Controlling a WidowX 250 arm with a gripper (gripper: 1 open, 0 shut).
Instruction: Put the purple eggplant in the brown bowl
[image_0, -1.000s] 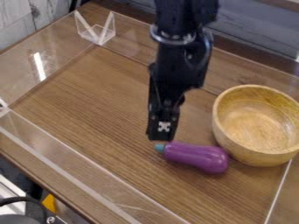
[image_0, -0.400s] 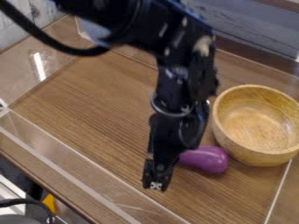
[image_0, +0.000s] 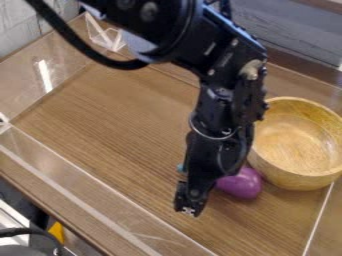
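The purple eggplant (image_0: 243, 185) lies on the wooden tabletop just in front of and left of the brown bowl (image_0: 305, 180). Only its rounded right part and teal stem tip show; the part between is hidden behind the gripper. My gripper (image_0: 195, 196) points down, low over the eggplant's left end, with its black fingers standing open close to the tabletop. Whether a finger touches the eggplant I cannot tell. The round, light wooden bowl is empty and sits at the right edge of the view.
Clear acrylic walls (image_0: 80, 200) ring the wooden tabletop (image_0: 94, 120), with one running along the front-left. A small clear plastic stand (image_0: 107, 35) sits at the back left. The dark arm (image_0: 201, 60) reaches in from the top.
The gripper has come down toward the tabletop and now covers the eggplant's middle-left part, which showed a second ago. The eggplant and bowl have stayed in place.
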